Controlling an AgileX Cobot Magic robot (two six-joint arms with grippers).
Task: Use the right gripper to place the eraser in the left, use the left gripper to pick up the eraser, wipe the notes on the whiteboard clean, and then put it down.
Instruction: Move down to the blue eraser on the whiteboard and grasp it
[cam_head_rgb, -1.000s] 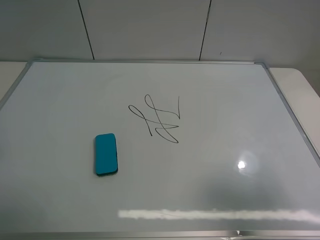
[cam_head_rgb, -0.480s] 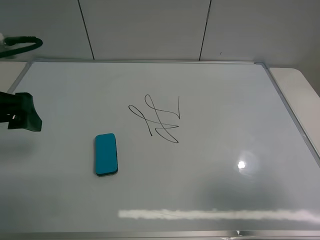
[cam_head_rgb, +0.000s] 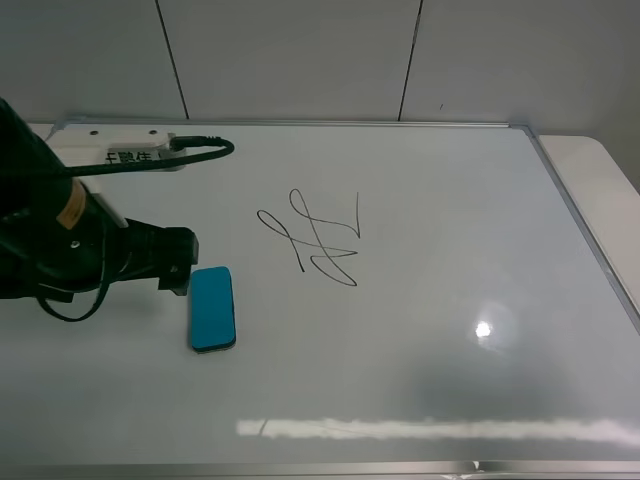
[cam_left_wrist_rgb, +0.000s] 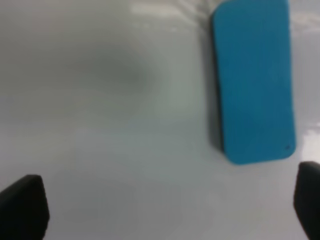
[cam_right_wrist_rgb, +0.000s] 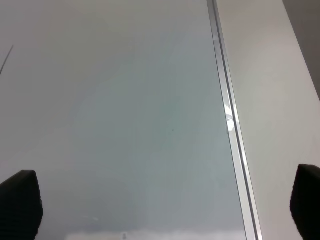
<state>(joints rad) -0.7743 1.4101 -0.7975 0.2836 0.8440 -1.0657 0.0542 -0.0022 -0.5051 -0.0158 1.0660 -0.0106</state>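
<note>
Contents, left to right in the exterior high view.

1. Left arm: black, comes in from the left edge. It carries a white box with a printed label and a looping black cable.
2. Left hand: low over the whiteboard, just beside the far left corner of the eraser. In the left wrist view the hand is spread wide, with one fingertip at each lower corner and nothing held. Only bare board lies between the fingertips.
3. Eraser: teal-blue oblong lying flat on the left half of the whiteboard, long axis running near to far. The left wrist view shows the eraser off to one side of the gap, nearer one finger and apart from it.
4. Notes: black looping scribble near the board's middle, right of the eraser and apart from it, unsmeared.
5. Whiteboard: glossy, silver frame, with a bright glare spot on the right half.
6. Surface: off-white, showing beyond the board's right edge.
7. Right hand: seen only in its own wrist view, spread wide and empty, over blank board beside the frame.
</note>
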